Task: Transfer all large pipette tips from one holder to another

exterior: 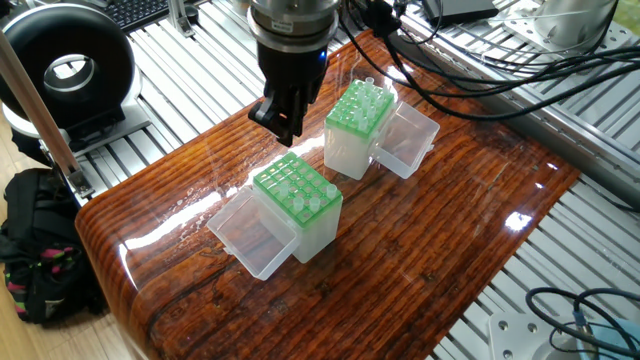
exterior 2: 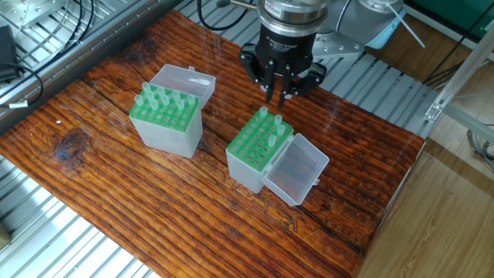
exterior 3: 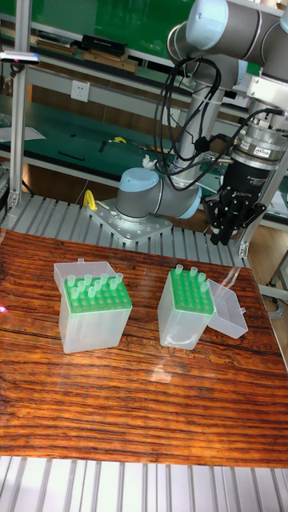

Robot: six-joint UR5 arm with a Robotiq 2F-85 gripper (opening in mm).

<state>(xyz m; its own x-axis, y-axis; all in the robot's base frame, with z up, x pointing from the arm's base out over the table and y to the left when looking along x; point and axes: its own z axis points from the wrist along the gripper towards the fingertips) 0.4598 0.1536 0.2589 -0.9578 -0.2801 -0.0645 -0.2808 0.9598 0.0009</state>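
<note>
Large pipette tips, translucent whitish cones with round open tops, stand in the green grid of the near holder; more fill the far holder. Both holders are frosted plastic boxes with hinged clear lids, on a glossy wood-grain tabletop. The hand hangs well above the near holder's tips, apart from them. Its dark fingers sit close together, holding nothing visible; whether fully clenched, I cannot tell.

Two racks side by side on table (tips seated in both)
</note>
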